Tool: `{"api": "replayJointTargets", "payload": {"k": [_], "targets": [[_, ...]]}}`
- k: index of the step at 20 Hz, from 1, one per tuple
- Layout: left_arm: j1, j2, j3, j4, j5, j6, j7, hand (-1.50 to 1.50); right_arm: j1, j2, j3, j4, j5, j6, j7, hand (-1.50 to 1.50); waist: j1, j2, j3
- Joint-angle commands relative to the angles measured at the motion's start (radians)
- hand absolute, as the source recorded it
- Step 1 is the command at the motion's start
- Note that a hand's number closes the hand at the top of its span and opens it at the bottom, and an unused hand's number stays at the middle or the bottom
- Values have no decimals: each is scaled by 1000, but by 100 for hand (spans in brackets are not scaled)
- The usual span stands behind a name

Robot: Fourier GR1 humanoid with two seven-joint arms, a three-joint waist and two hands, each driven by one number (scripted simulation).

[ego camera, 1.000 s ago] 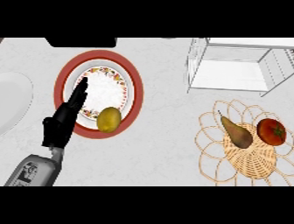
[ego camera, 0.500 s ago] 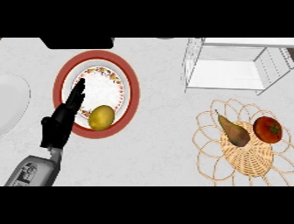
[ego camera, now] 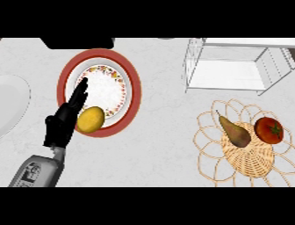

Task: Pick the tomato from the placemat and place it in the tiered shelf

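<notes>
White speckled tabletop (ego camera: 156, 145), seen from steeply above.

Tomato (ego camera: 268, 130): red, roundish, slightly taller than wide in this view; green stem scar facing up and a little toward the right edge. Lying on right part of woven wicker placemat (ego camera: 247, 169) with looped border, lower right of tabletop. No hand near it.

Pear (ego camera: 235, 132): brownish, on same placemat, just left of tomato, apart from it by a narrow gap; long axis diagonal, narrow stem end toward upper left, broad end toward lower right.

Tiered shelf (ego camera: 241, 66): white wire frame with pale tray, upper right, above placemat and apart from it.

Plate (ego camera: 100, 92): red rim, patterned white centre, left of middle. Yellow lemon-like fruit (ego camera: 90, 119) resting on its lower rim.

Left robot hand (ego camera: 62, 125): black, on grey forearm entering from lower left; fingers straight and extended up over plate, released, grasping nothing; fruit touching or just beside its right flank.

Second plate (ego camera: 1, 107): plain white, cut by left edge.

Dark object (ego camera: 77, 42): at top edge above red-rimmed plate, identity unclear.

Right robot hand: not visible.
</notes>
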Motion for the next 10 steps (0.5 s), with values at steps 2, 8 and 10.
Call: {"api": "replayJointTargets", "payload": {"k": [2, 8, 10], "targets": [[15, -27, 3, -51, -27, -9, 40, 0, 124, 79, -66, -125, 55, -34, 19, -150, -1, -1, 0], [74, -21, 56, -75, -28, -78, -8, 0, 14, 145, -91, -84, 111, 46, 77, -150, 8, 1, 0], [12, -42, 75, -6, -53, -73, -4, 0, 26, 151, -99, -78, 160, 57, 40, -150, 5, 2, 0]]}}
